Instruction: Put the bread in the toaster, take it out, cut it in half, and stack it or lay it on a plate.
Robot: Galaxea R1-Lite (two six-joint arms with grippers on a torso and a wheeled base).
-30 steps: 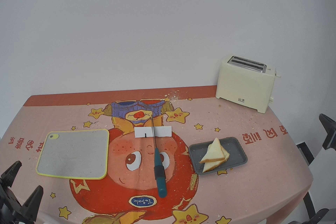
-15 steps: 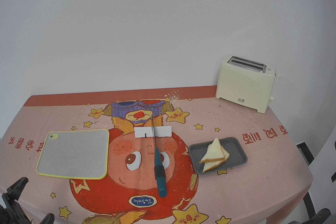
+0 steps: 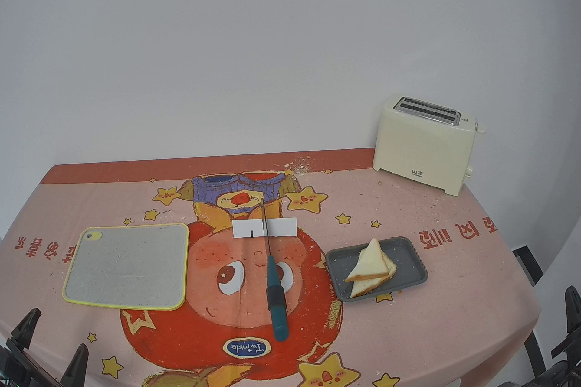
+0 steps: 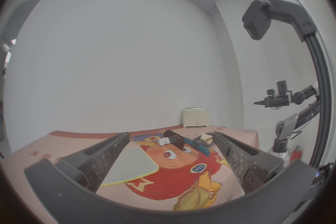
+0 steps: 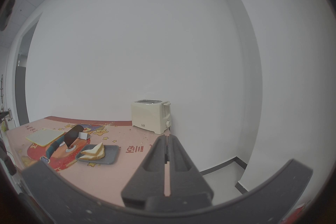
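Two triangular halves of bread [image 3: 370,268] lie stacked, one atop the other, on the grey plate [image 3: 413,264], which sits on a counter [image 3: 460,297] dressed in a pink cartoon cloth. To the left of the plate lies the knife [image 3: 275,292], its teal handle toward me and its thin blade crossing a white card [image 3: 284,227] on the far end. Farther out on that same side of the plate rests the cutting board [image 3: 127,264], grey with a yellow rim, flat on the cloth. Behind the plate, close to the wall, stands the cream toaster [image 3: 426,143], upright, well apart from the bread. My left pincer [image 4: 169,137] hovers at the counter's near edge, far to the left of the plate and just short of the board, its fingers spread wide apart with nothing between them. My right pincer [image 5: 167,139] hangs off the counter's edge, to the right of the plate, its fingers pressed together on nothing.
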